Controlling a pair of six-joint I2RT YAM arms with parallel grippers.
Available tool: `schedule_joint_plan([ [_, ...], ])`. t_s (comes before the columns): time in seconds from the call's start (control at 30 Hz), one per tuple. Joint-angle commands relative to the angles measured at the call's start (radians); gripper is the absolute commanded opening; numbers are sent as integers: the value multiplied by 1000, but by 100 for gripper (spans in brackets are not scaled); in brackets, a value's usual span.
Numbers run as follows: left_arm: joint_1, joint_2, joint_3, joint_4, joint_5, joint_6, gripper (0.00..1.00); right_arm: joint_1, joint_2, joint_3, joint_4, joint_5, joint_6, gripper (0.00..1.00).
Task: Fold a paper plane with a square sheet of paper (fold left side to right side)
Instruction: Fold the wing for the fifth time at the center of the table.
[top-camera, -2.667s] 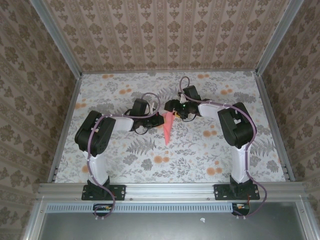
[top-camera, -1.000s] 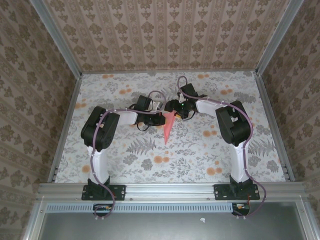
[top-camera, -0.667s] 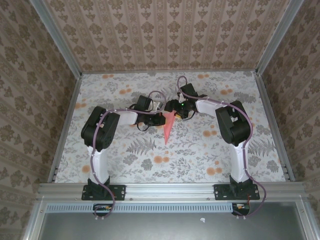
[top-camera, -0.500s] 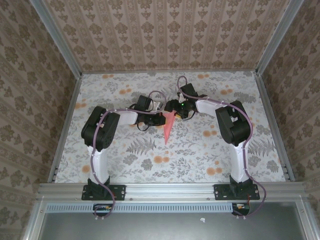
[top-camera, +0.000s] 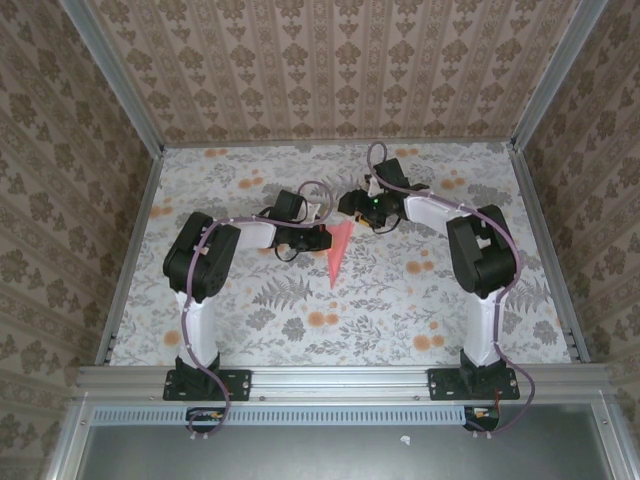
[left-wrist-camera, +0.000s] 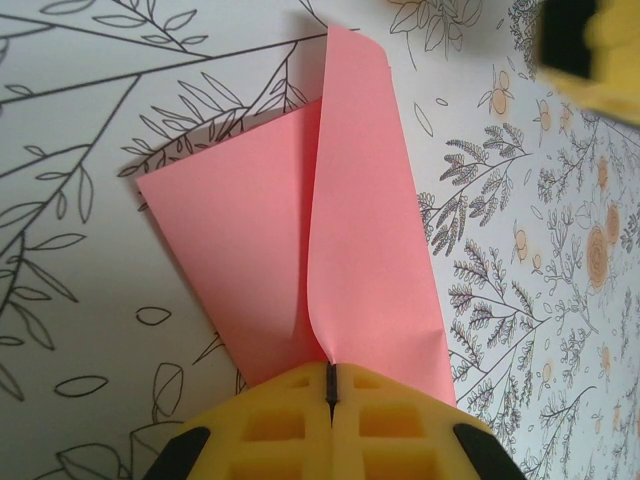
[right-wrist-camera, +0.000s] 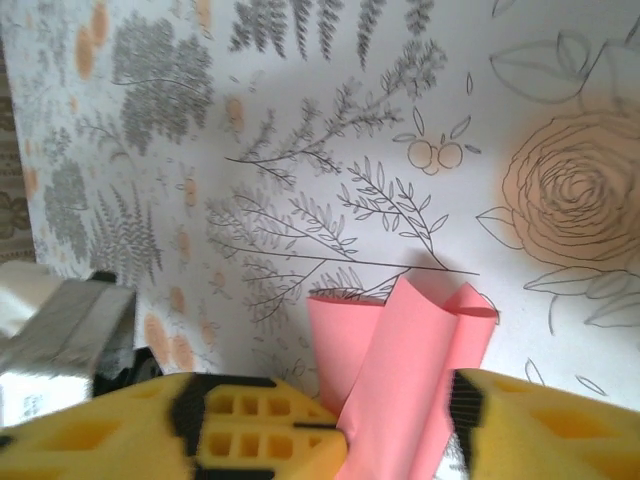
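One paper plane (top-camera: 336, 258) of plain salmon-pink paper lies near the middle of the table (top-camera: 420, 300). From above it is a narrow dart, with its sharp tip toward the table's near edge and its wide end toward the far edge.

Seen from the left wrist, the wide end is in layers. A flat triangular flap lies on the table, and a longer strip folded beside it lifts off the table, its far corner softly curled.

The left hand (top-camera: 322, 238) sits at this wide end with its yellow fingers (left-wrist-camera: 400, 430) pressed together, pinching the paper in the seam between them.

The right hand (top-camera: 350, 207) hangs over the same end, on the table's far side. Its yellow fingers (right-wrist-camera: 250, 425) are spread, and upstanding folds of the paper rise in the gap between them. Whether either finger touches the paper is unclear.
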Motion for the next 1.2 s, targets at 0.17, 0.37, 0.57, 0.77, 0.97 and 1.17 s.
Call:
schedule_joint_plan([
  [0.17,-4,42,25,-46,-62,42,0,31,-16,-95,21,-20,31,9],
  [0.37,-11,47,44,-68,-67,53,0,64,43,-35,3,-17,27,7],
  [0.57,-13,48,50,-76,-74,55,0,68,89,-10,-29,14,11,7],
  [0.77,-14,47,56,-97,-89,65,0,65,92,-13,-30,45,0,8],
  [0.97,-14,48,57,-99,-92,65,0,59,90,-18,-49,73,-11,8],
  [1.17,-14,50,61,-98,-89,61,0,57,106,-29,-75,95,-13,8],
])
